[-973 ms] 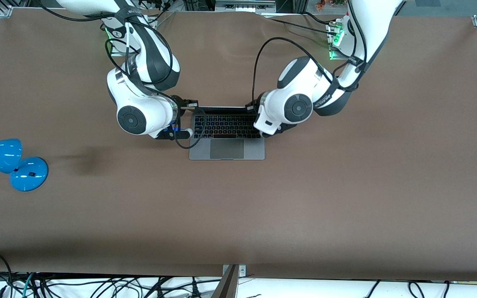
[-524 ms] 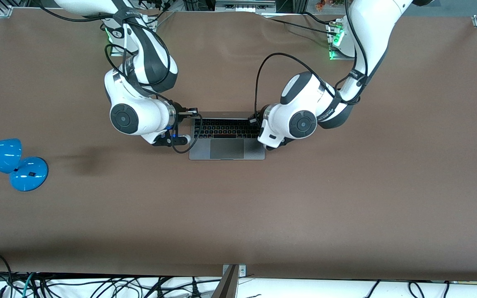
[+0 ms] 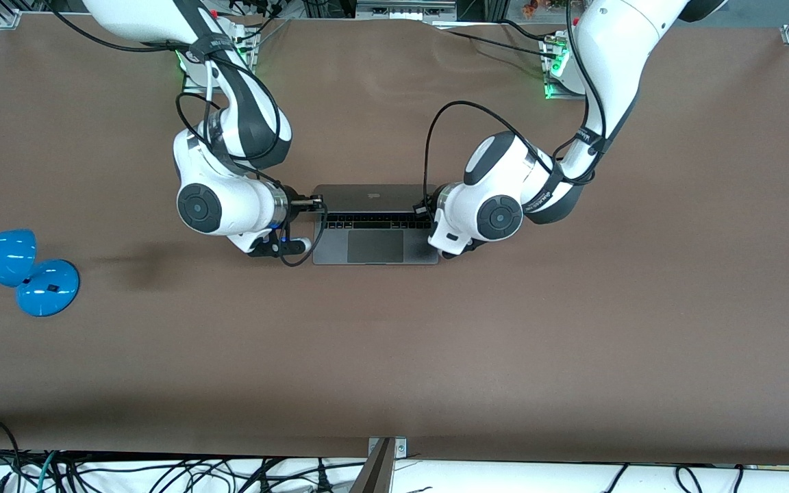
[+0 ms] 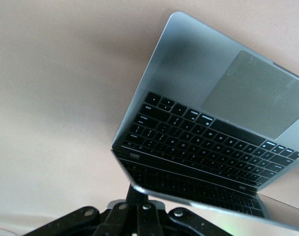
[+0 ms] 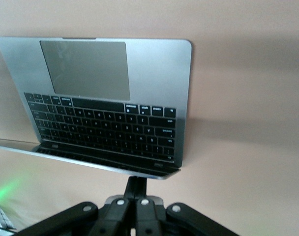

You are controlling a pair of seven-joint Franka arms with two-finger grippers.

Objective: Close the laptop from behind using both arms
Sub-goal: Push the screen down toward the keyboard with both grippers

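The silver-grey laptop point(image 3: 374, 250) sits mid-table, its lid point(image 3: 374, 197) tipped well over the black keyboard point(image 3: 374, 220), apple logo facing up. My right gripper point(image 3: 312, 202) is shut and its fingertips press on the lid's back at the corner toward the right arm's end. My left gripper point(image 3: 427, 204) is shut and presses on the lid's other corner. In the left wrist view the closed fingers point(image 4: 136, 194) disappear under the lid's edge, over the keyboard point(image 4: 203, 142). In the right wrist view the closed fingers point(image 5: 138, 187) meet the lid's edge above the keyboard point(image 5: 105, 125) and trackpad point(image 5: 84, 69).
A blue desk lamp point(image 3: 18, 268) lies near the table's edge at the right arm's end. Black cables loop from both wrists beside the laptop. The brown table point(image 3: 435, 342) stretches wide toward the front camera.
The lid has swung down over the keyboard, now showing its top with the logo. Both grippers have moved toward the front camera and lower with the lid.
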